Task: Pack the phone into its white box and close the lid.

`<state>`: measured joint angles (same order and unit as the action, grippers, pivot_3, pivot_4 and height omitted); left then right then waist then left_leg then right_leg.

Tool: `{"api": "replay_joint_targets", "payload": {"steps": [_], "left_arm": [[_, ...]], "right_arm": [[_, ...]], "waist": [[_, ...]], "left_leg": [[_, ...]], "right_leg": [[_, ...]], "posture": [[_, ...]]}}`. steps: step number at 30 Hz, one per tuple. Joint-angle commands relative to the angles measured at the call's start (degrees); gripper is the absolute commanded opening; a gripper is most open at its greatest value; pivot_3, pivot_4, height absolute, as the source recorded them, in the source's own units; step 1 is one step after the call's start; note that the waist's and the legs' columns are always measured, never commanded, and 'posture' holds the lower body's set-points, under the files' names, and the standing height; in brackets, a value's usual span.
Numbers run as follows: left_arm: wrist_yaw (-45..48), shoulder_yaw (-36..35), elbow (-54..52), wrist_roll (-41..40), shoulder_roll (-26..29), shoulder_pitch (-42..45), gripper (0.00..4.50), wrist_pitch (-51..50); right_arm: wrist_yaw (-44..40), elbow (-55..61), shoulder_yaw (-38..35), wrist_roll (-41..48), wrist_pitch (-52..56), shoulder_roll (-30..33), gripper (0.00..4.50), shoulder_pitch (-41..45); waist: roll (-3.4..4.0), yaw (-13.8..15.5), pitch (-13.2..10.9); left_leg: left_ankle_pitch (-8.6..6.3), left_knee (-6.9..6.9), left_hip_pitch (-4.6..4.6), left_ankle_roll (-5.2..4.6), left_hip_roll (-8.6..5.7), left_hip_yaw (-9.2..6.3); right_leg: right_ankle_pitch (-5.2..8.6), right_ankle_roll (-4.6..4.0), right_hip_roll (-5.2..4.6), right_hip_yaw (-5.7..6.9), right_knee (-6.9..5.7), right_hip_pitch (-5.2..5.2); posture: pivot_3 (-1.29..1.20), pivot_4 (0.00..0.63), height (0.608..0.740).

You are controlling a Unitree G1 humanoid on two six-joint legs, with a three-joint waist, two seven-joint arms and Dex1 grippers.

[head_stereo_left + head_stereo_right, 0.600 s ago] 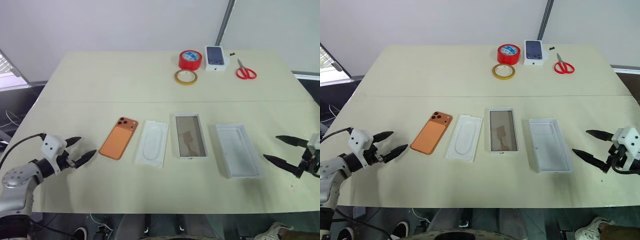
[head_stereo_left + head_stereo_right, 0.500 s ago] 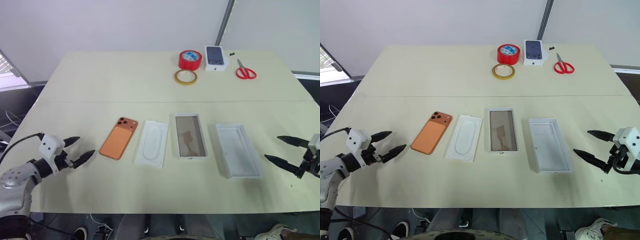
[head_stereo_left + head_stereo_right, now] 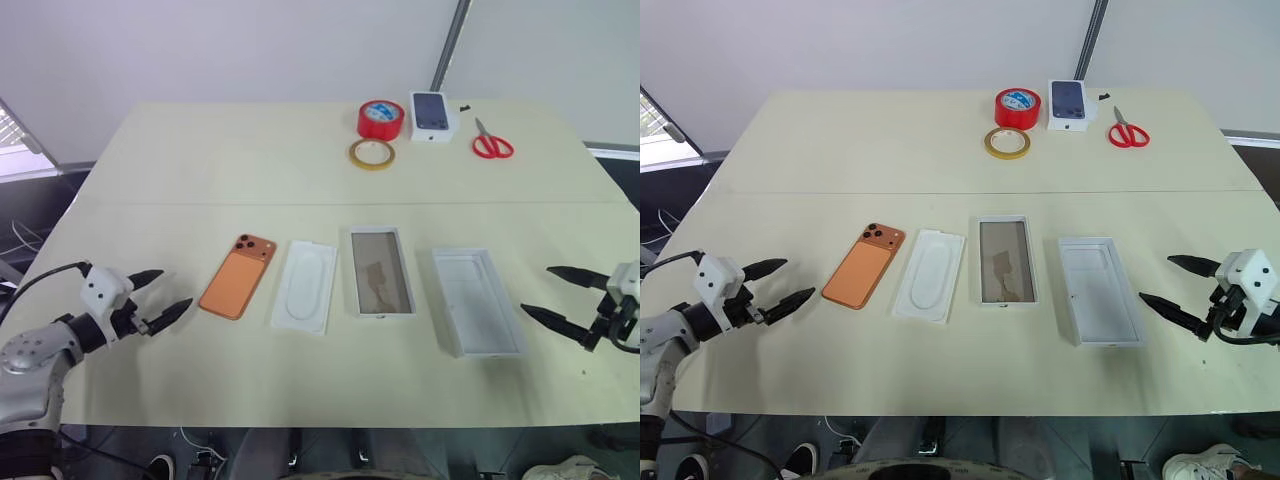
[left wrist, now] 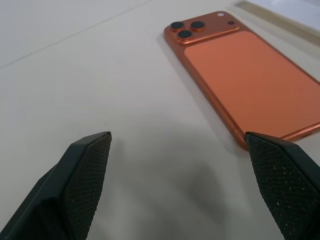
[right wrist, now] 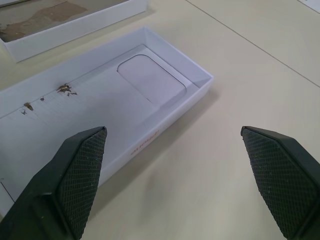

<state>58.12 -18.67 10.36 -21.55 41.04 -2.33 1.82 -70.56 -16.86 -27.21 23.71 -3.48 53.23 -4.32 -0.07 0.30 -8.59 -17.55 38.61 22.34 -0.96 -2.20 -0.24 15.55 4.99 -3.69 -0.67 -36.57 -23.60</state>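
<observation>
Where the right wrist view cuts off the lid [image 5: 100, 107], only one end of it shows, w/ a raised rounded pad on its white floor and a few small brown specks; what the specks are can't be made out. Lid holds nothing else. White box [image 3: 380, 271] sits open-side up, brownish floor bare apart from a darker smudge, nothing in it. Thin white insert [image 3: 304, 285] lies between box and phone [image 3: 238, 276], its oblong recess unfilled. Phone lies flat on the table [image 3: 250, 170], back up, long axis running near-to-far w/ a slight tilt, camera cluster at the far end. All four lie in a row, side by side, not touching. Left claw [image 3: 159, 296] hovers near the phone's left, fingers apart, holding nothing. Right claw [image 3: 1178, 283] hovers right of the lid, fingers apart too, nothing held.
</observation>
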Motion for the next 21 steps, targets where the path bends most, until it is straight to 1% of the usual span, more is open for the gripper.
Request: {"api": "replay_joint_targets", "payload": {"steps": [1, 4, 7, 9, 11, 13, 16, 19, 21], "left_arm": [[0.6, -0.9, -2.2, -1.1, 0.4, 0.9, 4.47, 1.8], [-0.8, 0.6, -4.2, -0.6, 0.6, 2.0, 4.47, -1.5], [-3.1, 2.3, -7.1, 0.1, 0.9, 2.5, 4.47, -7.2], [-5.5, 4.5, -10.7, 1.6, 1.8, 2.7, 4.47, -13.0], [-5.4, 5.7, -15.1, -1.8, 1.2, 3.4, 4.47, -18.3], [-5.3, 7.3, -20.2, -7.4, 0.7, 4.9, 4.47, -27.4], [-8.8, 11.0, -25.4, -9.1, -0.7, 8.0, 4.47, -36.1], [-10.2, 13.8, -29.9, -15.2, -1.3, 11.2, 4.47, -47.9], [-12.5, 14.7, -30.7, -17.4, -2.4, 13.1, 4.47, -53.4]], "right_arm": [[0.4, 2.5, -0.1, 0.8, 0.3, 0.0, 4.49, 1.0], [0.4, 4.0, 0.6, 0.9, 0.8, -0.1, 4.49, 1.6], [0.5, 6.5, 1.8, 1.4, 1.7, -0.3, 4.49, 2.2], [0.9, 9.9, 3.2, 1.6, 2.5, -0.9, 4.49, 2.7], [1.4, 13.1, 5.2, 1.6, 2.9, -1.7, 4.49, 3.5], [2.0, 16.7, 7.7, 1.8, 3.9, -2.9, 4.49, 4.8], [2.7, 20.5, 11.1, 2.2, 6.0, -4.7, 4.49, 7.0], [4.3, 22.6, 14.6, 1.5, 7.0, -7.2, 4.49, 9.8], [4.9, 22.0, 15.8, 0.8, 6.8, -8.2, 4.49, 11.3]], "waist": [[0.0, 0.0, 0.0], [0.0, 0.0, 0.0], [0.01, 0.0, 0.0], [0.0, 0.0, 0.0], [0.0, -0.1, 0.0], [0.0, 0.0, 0.0], [0.01, 0.1, 0.0], [0.0, 0.2, 0.0], [0.0, 0.3, 0.0]], "left_leg": [[0.0, 0.0, 0.0, 0.0, 0.0, 0.0], [0.0, 0.0, 0.0, 0.0, 0.0, 0.0], [0.0, 0.0, 0.0, 0.0, 0.0, 0.0], [0.0, 0.0, 0.0, 0.0, 0.0, 0.0], [0.0, -0.01, 0.0, 0.0, 0.0, 0.0], [0.0, -0.01, 0.0, 0.0, 0.0, 0.0], [0.01, 0.03, 0.0, 0.0, 0.0, 0.0], [0.01, 0.03, 0.01, 0.0, -0.01, -0.01], [0.01, 0.04, 0.02, 0.0, -0.01, -0.01]], "right_leg": [[0.0, 0.0, 0.0, 0.0, 0.0, 0.0], [0.0, 0.01, 0.0, 0.0, 0.0, 0.0], [-0.04, 0.07, 0.0, 0.0, 0.0, 0.01], [-0.09, 0.16, 0.0, 0.0, 0.0, 0.01], [-0.09, 0.17, 0.0, 0.0, -0.01, 0.0], [-0.09, 0.17, 0.0, 0.0, -0.01, 0.0], [-0.1, 0.18, 0.0, 0.0, -0.03, 0.01], [-0.11, 0.19, 0.01, 0.01, -0.03, 0.0], [-0.11, 0.2, 0.01, 0.01, -0.03, 0.0]], "posture": [[0.0, 0.15, 0.74], [0.0, 0.15, 0.74], [0.0, 0.15, 0.74], [0.0, 0.15, 0.74], [0.0, 0.15, 0.74], [0.0, 0.15, 0.74], [0.0, 0.15, 0.74], [0.0, 0.15, 0.74], [0.0, 0.15, 0.74]]}}
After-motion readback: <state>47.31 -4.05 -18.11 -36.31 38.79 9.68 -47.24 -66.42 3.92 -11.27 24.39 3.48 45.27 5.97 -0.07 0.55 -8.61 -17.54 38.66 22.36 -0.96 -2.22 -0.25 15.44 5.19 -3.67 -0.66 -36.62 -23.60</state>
